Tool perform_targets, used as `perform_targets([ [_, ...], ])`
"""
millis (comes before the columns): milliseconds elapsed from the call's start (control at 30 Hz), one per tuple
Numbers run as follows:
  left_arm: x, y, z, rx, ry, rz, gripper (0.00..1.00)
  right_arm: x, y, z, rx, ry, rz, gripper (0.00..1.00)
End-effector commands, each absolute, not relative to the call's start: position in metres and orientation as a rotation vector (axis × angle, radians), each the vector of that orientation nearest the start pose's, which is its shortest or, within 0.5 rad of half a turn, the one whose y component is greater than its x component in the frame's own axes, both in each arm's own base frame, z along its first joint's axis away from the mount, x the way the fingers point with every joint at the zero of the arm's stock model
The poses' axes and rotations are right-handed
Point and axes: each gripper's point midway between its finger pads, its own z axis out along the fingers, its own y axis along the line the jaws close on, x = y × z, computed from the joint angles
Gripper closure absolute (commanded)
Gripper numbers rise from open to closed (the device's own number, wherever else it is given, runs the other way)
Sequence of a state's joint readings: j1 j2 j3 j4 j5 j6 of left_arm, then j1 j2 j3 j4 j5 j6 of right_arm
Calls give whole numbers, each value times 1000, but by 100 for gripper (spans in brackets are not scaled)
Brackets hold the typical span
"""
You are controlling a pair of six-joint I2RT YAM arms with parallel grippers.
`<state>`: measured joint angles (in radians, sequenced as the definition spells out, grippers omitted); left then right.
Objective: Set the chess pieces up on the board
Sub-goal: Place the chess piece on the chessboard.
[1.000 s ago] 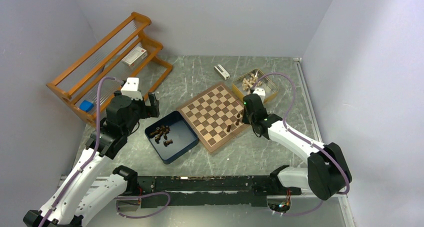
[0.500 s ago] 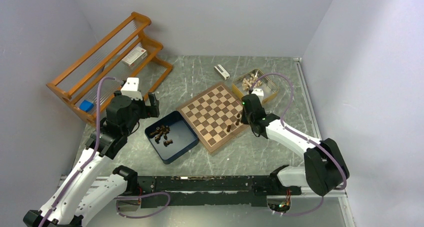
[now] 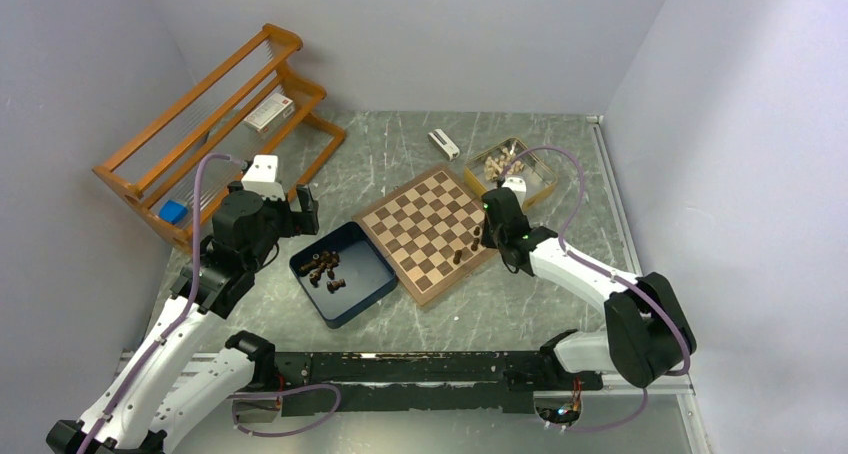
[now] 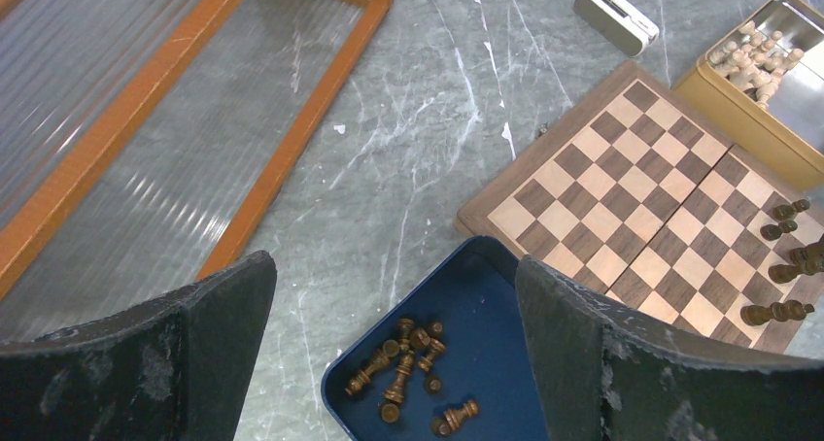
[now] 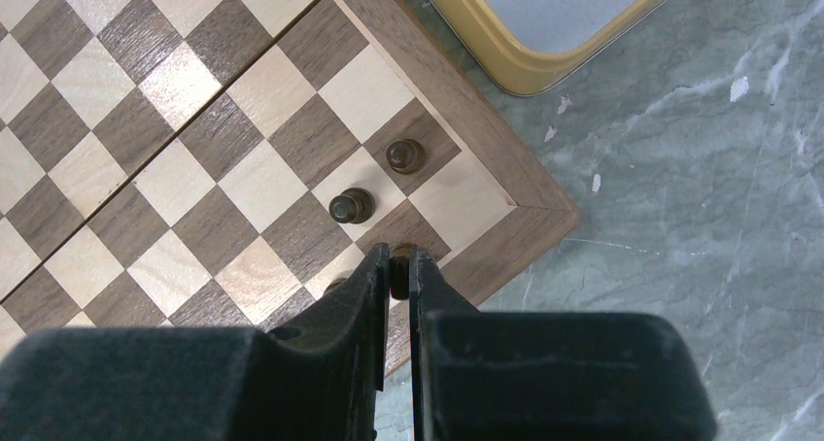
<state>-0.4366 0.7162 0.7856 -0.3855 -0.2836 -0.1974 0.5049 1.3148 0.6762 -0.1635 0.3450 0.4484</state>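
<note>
The board (image 3: 425,219) lies mid-table, turned diamond-wise. My right gripper (image 5: 398,258) hangs low over its near right corner, shut on a dark chess piece (image 5: 399,266) whose top shows between the fingertips. Two dark pieces (image 5: 351,205) (image 5: 405,154) stand on squares just ahead of it, and another peeks out beside the left finger (image 5: 335,286). Several more dark pieces (image 4: 408,363) lie tumbled in the dark blue box (image 3: 368,261), left of the board. My left gripper (image 4: 394,281) hovers high above that box, open and holding nothing.
A gold tin (image 3: 545,179) with pale pieces (image 3: 500,161) sits past the board's far right edge, its rim (image 5: 525,67) close to my right gripper. A small white case (image 3: 443,144) lies behind the board. A wooden rack (image 3: 220,114) fills the far left.
The right arm's elbow has drifted a little to the left while its gripper stays over the board's corner. The left arm has not moved.
</note>
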Motion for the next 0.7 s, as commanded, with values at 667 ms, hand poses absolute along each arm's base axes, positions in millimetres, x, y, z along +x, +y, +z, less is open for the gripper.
perform_targets([
  [667,274,-85,256,41,1842,-188,2,314,120,65,120,2311,49,93],
])
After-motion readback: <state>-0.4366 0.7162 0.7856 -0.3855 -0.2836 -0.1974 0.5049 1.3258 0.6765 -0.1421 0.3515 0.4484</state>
